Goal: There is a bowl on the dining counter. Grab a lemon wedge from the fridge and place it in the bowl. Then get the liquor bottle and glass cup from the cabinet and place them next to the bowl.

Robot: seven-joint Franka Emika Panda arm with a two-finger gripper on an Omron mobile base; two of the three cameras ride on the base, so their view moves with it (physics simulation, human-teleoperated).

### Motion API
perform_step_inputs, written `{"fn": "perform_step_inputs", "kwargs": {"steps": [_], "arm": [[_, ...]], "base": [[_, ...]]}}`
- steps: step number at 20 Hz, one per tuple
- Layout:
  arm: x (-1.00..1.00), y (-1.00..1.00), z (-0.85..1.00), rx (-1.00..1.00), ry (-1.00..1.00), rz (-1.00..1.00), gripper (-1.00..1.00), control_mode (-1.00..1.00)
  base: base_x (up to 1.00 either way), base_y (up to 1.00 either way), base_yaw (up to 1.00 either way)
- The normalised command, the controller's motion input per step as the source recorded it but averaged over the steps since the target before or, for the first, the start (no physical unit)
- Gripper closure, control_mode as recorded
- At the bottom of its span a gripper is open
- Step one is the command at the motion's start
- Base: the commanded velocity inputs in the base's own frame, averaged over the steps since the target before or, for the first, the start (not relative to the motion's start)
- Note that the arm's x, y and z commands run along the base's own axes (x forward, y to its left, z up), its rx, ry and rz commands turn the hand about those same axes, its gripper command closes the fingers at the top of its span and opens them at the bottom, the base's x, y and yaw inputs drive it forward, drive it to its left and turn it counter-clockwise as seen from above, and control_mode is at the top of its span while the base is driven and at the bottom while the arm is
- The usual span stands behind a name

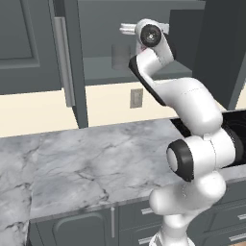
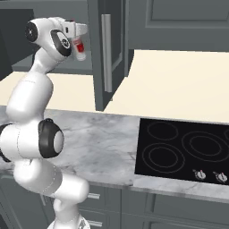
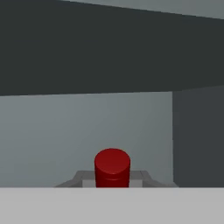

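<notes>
Two cabinet doors stand open above the marble counter (image 1: 81, 158), and the arm reaches up between them into the upper cabinet. At the far left of the left base view a closed cabinet front fills the corner; next comes the open door (image 1: 67, 57) with its long metal handle, seen nearly edge-on. Just right of it, on the cabinet shelf (image 1: 103, 72), the glass cup (image 1: 121, 57) stands upright, a dim grey cylinder against the back wall. Below the shelf an outlet plate (image 1: 136, 98) sits on the cream wall. Further right the gripper (image 1: 129, 30) is held level inside the cabinet, above the cup and a little to its right, with the robot's wrist behind it.

From the right base view the gripper (image 2: 80, 31) is at the upper left, and the liquor bottle (image 2: 79, 48) hangs upright beneath it, showing a red cap, a clear body and a red label. The jaws are closed on the bottle's neck. Right of that stands the other open door (image 2: 105, 53) with its handle, then the cream wall, and low at the right the black cooktop (image 2: 183, 150) with two knobs set into the counter.

The hand view looks along the gripper into the cabinet, with the bottle's red cap (image 3: 112, 168) sitting between the finger tips at the bottom centre.
</notes>
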Motion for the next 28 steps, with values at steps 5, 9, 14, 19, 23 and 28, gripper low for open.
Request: {"fn": "perform_step_inputs", "kwargs": {"steps": [5,9,14,19,23,28], "arm": [[-1.00,0.04,0.26,0.00,-0.17,0.00,1.00,-1.00],[-1.00,0.06,0.13,0.00,-0.04,0.00,1.00,-1.00],[-1.00,0.02,0.00,0.01,0.03,0.00,1.00,-1.00],[-1.00,-0.02,0.17,0.01,0.00,0.00,1.00,-1.00],[-1.00,0.00,0.07,0.01,0.01,0.00,1.00,-1.00],[-0.99,0.00,-0.02,0.01,0.07,0.00,1.00,-1.00]], "base": [[0.00,0.00,0.00],[0.00,0.00,0.00],[0.00,0.00,0.00],[0.00,0.00,0.00],[0.00,0.00,0.00],[0.00,0.00,0.00]]}}
